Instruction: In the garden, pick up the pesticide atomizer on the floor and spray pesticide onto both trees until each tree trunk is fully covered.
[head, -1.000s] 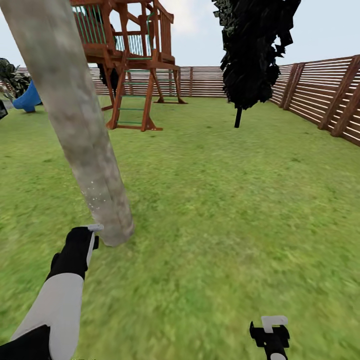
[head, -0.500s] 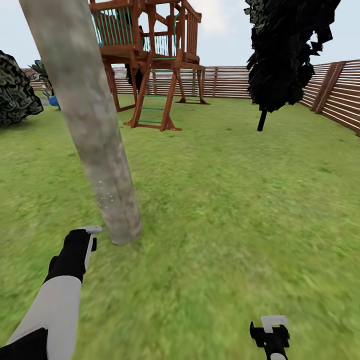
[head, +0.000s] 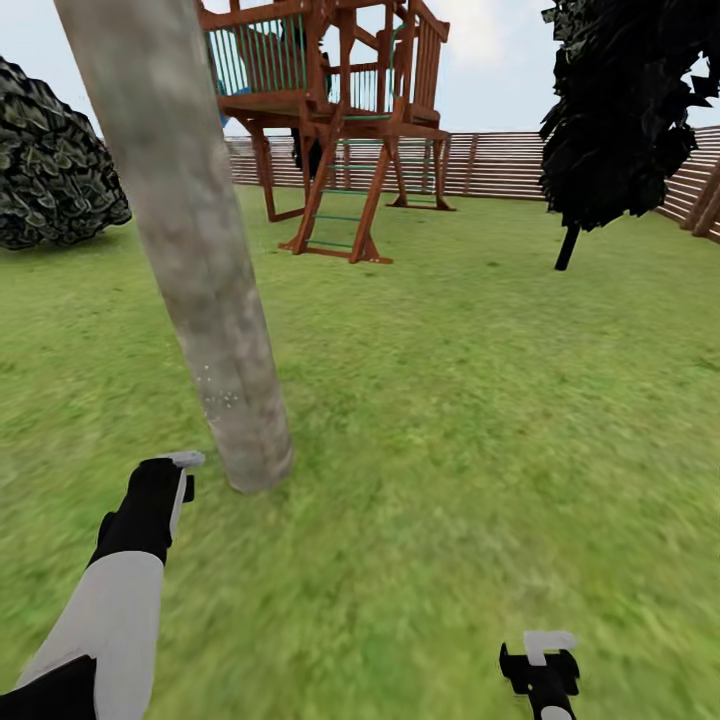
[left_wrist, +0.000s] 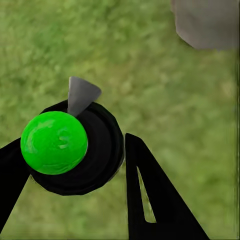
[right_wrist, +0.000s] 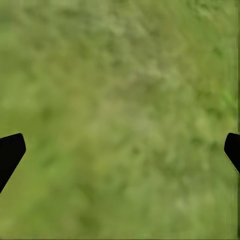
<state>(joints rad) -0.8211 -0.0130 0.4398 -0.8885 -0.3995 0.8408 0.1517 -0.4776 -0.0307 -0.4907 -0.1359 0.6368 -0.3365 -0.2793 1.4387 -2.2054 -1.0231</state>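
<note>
Pesticide atomizer (left_wrist: 70, 150), green-capped with grey nozzle, sitting clamped between left gripper (left_wrist: 75, 165) fingers, hovering just beside tree trunk (head: 190, 260) base at 7 o'clock. Right gripper (right_wrist: 120, 150) spread wide, holding nothing, hanging over grass (head: 480, 400). Wooden playset (head: 330, 120) standing at 12 o'clock.

Your ground: green grass lawn (head: 480, 420) w/ tree trunk (head: 215, 330) rooted just ahead of your left fingers (head: 185, 462), wooden play tower (head: 340, 130) farther off.

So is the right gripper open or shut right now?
Open. In the right wrist view the right gripper's two black fingertips sit at opposite edges with bare grass between them.
</note>
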